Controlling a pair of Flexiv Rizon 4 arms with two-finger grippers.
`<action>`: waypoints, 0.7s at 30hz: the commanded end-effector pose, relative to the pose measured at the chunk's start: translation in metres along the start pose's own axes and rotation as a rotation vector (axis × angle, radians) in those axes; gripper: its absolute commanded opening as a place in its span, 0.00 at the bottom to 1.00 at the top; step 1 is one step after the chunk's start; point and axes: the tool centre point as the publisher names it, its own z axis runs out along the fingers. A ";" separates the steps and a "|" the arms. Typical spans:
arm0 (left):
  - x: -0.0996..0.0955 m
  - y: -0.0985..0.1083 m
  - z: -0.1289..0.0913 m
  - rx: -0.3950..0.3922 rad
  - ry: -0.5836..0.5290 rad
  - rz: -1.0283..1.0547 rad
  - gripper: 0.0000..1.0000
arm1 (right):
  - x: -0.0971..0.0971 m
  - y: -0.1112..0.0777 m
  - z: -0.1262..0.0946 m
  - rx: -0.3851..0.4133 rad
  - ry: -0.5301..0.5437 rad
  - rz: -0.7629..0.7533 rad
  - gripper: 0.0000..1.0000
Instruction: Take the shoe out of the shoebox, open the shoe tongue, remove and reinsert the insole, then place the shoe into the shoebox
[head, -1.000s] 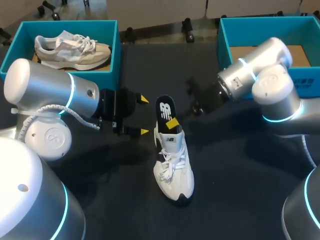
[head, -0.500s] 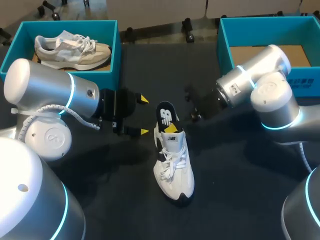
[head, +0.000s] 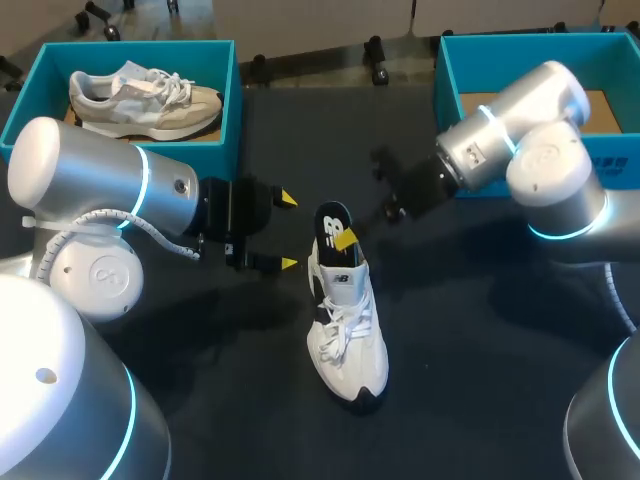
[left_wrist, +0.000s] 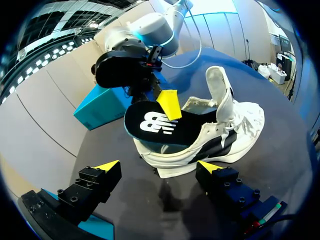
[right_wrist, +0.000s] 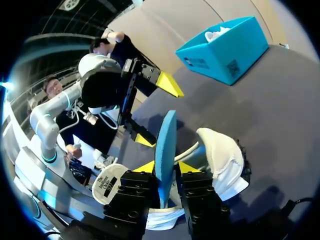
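Partly out, black insole (head: 328, 218); white shoe (head: 350, 340)

Head camera looks down on the bench (head: 480, 380) from above and behind. Left wrist camera, close behind the left claw (left_wrist: 159, 166), faces 3 o'clock; right wrist camera, behind the right claw (right_wrist: 166, 167), faces 8 o'clock. All share the shoe (head: 345, 330) and insole (head: 333, 222)

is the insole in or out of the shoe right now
Partly out: the insole has its heel end out over the heel of the shoe, pinched in the right hand; its front runs down inside.
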 end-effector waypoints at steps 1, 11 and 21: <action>0.000 -0.001 0.001 -0.005 -0.001 -0.001 1.00 | -0.003 0.004 0.000 0.010 0.008 -0.008 0.12; 0.000 -0.001 0.001 -0.005 -0.001 -0.001 1.00 | -0.005 -0.006 0.011 0.014 0.079 -0.006 0.00; 0.000 -0.001 0.001 -0.005 -0.001 -0.001 1.00 | 0.010 -0.030 0.028 0.024 0.133 0.052 0.00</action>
